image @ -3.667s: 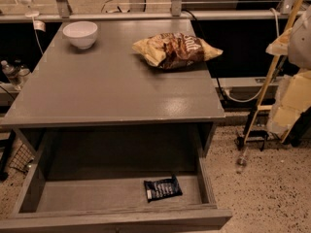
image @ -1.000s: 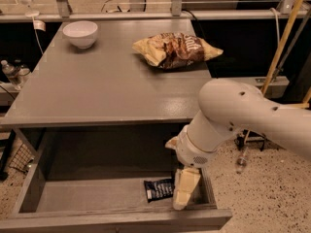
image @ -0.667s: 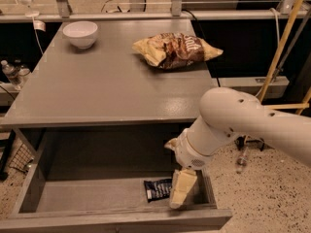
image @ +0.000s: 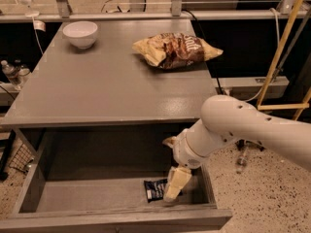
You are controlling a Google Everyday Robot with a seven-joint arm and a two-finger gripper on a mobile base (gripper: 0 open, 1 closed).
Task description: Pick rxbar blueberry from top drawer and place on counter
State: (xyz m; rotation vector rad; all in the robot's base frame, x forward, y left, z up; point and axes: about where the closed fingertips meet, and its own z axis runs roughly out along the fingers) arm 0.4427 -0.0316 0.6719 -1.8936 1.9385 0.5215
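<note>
The top drawer (image: pixel 58 198) stands pulled open under the counter (image: pixel 102 86). The rxbar blueberry (image: pixel 154 189), a small dark wrapper with pale lettering, lies flat on the drawer bottom near the front right. My gripper (image: pixel 174 188) hangs from the white arm that reaches in from the right. It points down into the drawer and covers the bar's right end. Whether it touches the bar cannot be told.
A white bowl (image: pixel 80 34) stands at the counter's back left. A crinkled yellow-and-brown chip bag (image: pixel 176 49) lies at the back right. A yellow frame (image: pixel 282 47) and cables stand right of the table. Bottles (image: pixel 12 73) sit at the far left.
The arm came in from the right, where only part of it showed earlier. Over the last second the gripper has shifted slightly left and down onto the bar's right end.
</note>
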